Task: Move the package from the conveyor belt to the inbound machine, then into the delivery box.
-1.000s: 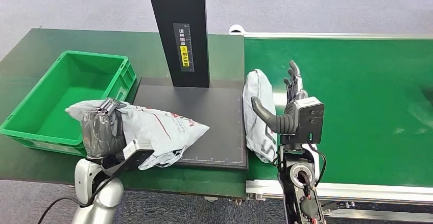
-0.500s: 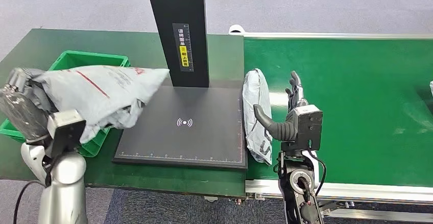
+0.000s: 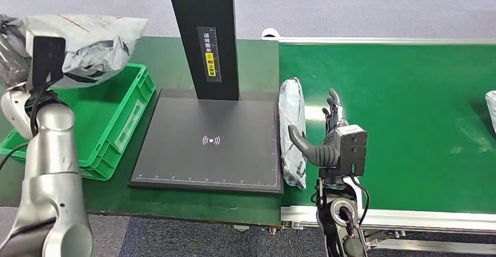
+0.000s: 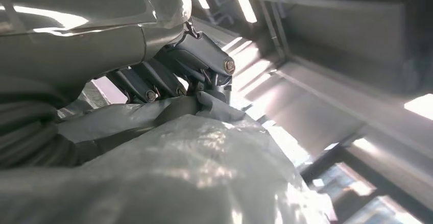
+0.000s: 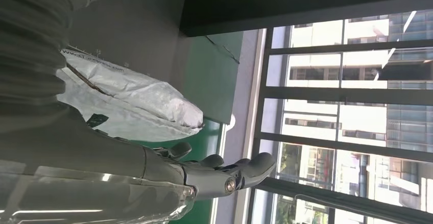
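Observation:
My left hand (image 3: 13, 58) grips a grey plastic package (image 3: 88, 46) and holds it high above the green delivery box (image 3: 126, 119) at the table's left. In the left wrist view the fingers (image 4: 173, 76) clamp the crinkled package (image 4: 204, 183). A second grey package (image 3: 292, 129) lies on the green conveyor belt (image 3: 409, 105) against the edge of the black inbound machine's plate (image 3: 210, 143). My right hand (image 3: 333, 134) stands open just right of that package, fingers upright, not touching it. The right wrist view shows the same package (image 5: 133, 101) beyond the open hand (image 5: 214, 175).
The machine's black column (image 3: 203, 34) rises at the back of the plate. Another pale package (image 3: 490, 108) enters at the belt's right edge. The dark green table (image 3: 175, 201) carries the box and the machine; grey floor lies beyond.
My left arm has lifted the grey package off the machine's plate, swung it left and raised it above the green box. The right hand has stayed beside the belt package.

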`<state>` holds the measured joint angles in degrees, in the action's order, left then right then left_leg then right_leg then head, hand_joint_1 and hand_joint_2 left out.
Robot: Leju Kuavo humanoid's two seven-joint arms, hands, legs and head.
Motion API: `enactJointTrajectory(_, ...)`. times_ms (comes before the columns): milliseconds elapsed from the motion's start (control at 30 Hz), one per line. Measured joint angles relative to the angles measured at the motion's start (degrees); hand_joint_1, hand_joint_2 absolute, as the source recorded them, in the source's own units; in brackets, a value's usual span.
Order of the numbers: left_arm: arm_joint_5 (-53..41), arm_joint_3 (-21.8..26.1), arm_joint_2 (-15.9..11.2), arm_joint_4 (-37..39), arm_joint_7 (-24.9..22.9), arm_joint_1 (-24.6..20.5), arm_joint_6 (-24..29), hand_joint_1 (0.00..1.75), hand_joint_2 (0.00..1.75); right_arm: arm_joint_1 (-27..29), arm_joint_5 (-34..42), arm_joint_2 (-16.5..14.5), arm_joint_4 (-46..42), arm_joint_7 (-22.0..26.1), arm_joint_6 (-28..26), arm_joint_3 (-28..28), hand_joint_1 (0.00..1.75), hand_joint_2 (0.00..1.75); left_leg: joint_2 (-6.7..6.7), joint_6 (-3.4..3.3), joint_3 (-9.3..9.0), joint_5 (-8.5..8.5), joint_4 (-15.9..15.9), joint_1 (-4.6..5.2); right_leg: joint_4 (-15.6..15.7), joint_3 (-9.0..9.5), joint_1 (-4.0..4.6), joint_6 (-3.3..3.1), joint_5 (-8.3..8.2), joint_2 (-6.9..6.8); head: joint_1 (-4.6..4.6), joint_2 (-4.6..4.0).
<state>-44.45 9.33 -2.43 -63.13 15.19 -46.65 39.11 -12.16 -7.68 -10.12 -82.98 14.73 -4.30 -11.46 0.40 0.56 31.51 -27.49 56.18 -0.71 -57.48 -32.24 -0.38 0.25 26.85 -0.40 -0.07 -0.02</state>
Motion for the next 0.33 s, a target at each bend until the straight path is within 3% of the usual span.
enactJointTrajectory(133,-6.4,4.0,-2.4,12.0,-1.1,-5.6,0.4,1.75,1.75,0.0,0.9,0.3,0.2,-0.1,-0.8,-0.8,0.00,1.75,0.03,0.01,-0.01,0.01,0.0,-0.01,0.0,-0.02,0.01,-0.01,0.00,0.03,-0.01,0.01)
enactJointTrajectory(333,-11.7,9.1,-3.7,22.3,-1.8,-7.0,0.5,1.72,1.75,0.2,1.1,0.9,0.2,-0.2,-1.6,-0.9,0.00,1.75,0.02,0.01,0.07,0.00,0.0,-0.01,0.0,-0.07,0.01,-0.01,0.01,0.03,0.01,0.00)
